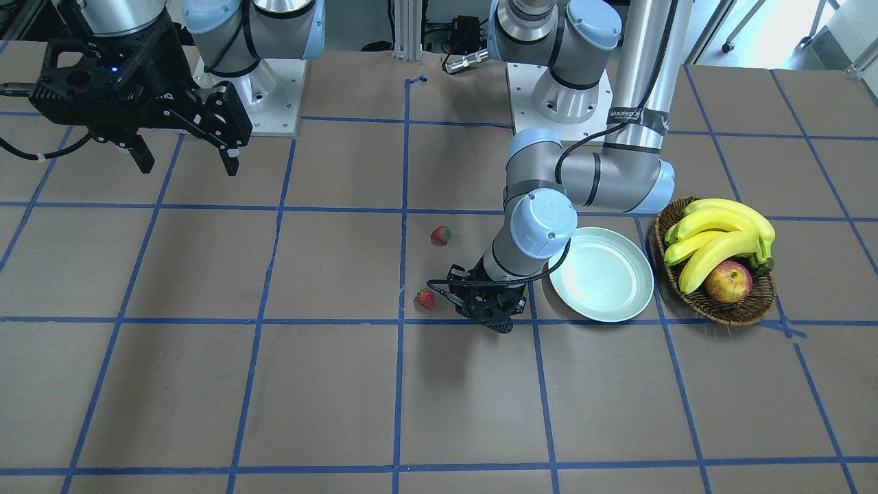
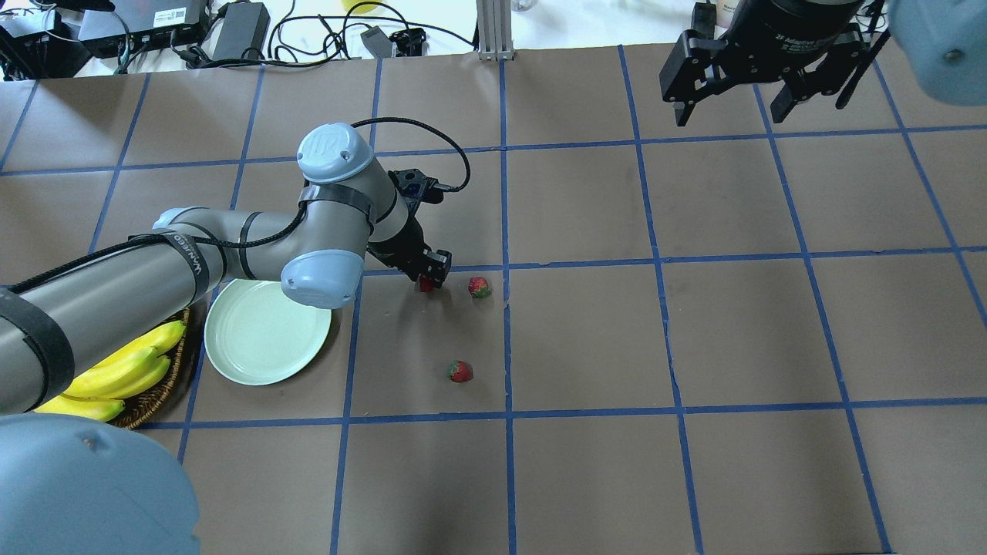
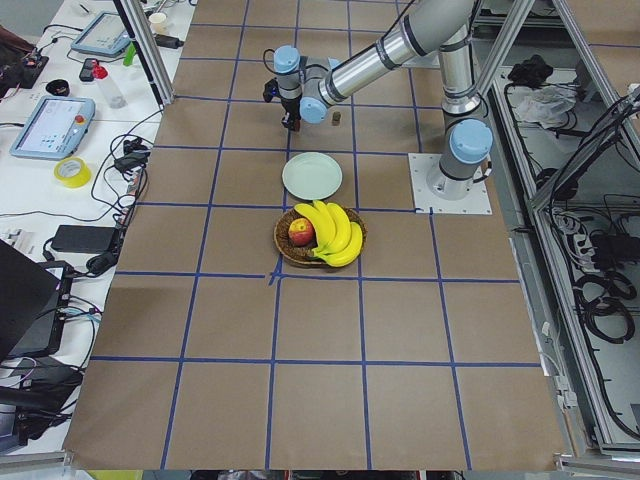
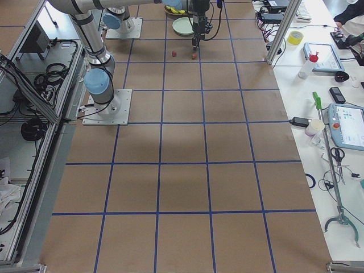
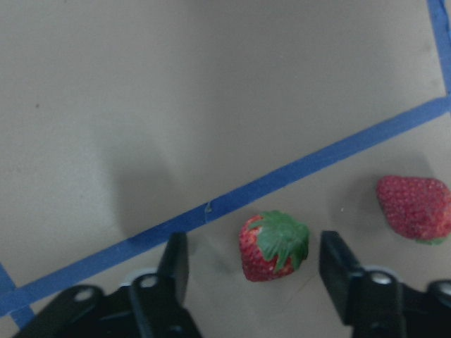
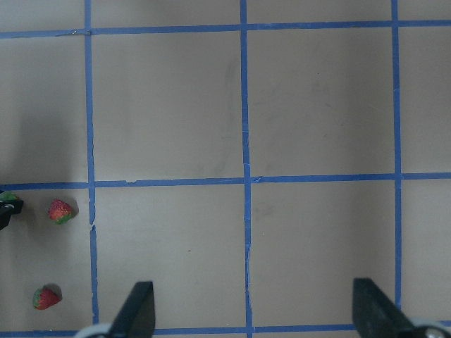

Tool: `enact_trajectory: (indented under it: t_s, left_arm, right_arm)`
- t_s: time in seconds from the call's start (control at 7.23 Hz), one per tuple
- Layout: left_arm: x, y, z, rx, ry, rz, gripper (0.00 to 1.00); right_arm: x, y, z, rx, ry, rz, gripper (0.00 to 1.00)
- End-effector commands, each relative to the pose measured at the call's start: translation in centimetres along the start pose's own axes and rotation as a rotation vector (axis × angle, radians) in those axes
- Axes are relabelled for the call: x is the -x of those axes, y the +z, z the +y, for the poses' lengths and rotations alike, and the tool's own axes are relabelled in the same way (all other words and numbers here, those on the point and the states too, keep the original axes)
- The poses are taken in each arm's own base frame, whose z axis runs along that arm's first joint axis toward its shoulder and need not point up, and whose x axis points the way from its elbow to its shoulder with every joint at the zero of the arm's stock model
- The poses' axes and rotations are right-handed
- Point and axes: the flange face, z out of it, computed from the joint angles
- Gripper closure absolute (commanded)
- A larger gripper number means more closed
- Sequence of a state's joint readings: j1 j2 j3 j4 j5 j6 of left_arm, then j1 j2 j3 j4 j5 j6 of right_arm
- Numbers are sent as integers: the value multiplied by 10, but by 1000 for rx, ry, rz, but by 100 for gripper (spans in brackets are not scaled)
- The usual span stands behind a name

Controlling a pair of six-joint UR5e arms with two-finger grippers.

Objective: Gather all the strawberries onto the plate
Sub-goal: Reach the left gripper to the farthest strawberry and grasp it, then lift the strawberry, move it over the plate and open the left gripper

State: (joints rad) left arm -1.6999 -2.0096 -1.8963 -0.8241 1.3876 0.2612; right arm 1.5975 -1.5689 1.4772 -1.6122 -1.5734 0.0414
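Left claw (image 5: 254,262) wide astride strawberry (image 5: 273,245)

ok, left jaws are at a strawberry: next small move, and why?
Probably close the left gripper: its jaws stand open either side of a strawberry, seemingly at its height. The plate is empty, so nothing is collected yet.

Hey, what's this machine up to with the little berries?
The robot is picking small fruit up for the pale mint plate, empty so far. Its left claw is down at the table, open, with one strawberry between its fingers, not yet pinched. Two more strawberries lie nearby. The right claw hangs open, off to the side.
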Motion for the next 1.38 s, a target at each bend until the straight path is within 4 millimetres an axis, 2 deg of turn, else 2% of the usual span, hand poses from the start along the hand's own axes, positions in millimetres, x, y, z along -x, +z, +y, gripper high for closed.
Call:
enact_trajectory:
  t_s: [0.0, 0.14, 0.28, 0.42, 0.55, 0.69, 0.83, 0.97, 1.25]
  left_arm:
    - [-2, -10, -4, -24, 3, 6, 100]
    - [1, -44, -18, -86, -22, -22, 100]
    - [15, -77, -28, -70, -53, -33, 100]
    - [49, -105, -29, -38, -111, -91, 100]
    - [96, -124, -11, 39, -181, -179, 100]
    - [133, -136, 8, 81, -250, -210, 100]
    - [159, -143, 24, 128, -304, -203, 100]
    - [182, -135, 46, 195, -358, -202, 100]
    - [214, -105, 91, 321, -424, -255, 100]
  right_arm:
    - [0, 1, 0, 1, 1, 1, 0]
    - [0, 0, 0, 0, 1, 0, 0]
    - [0, 0, 0, 0, 1, -1, 0]
    - [1, 0, 0, 0, -1, -1, 0]
    - [0, 0, -1, 0, 1, -1, 0]
    - [1, 0, 0, 0, -1, -1, 0]
    - [1, 0, 0, 1, -1, -1, 0]
    - [1, 0, 1, 3, -1, -1, 0]
    - [1, 0, 1, 3, -1, -3, 0]
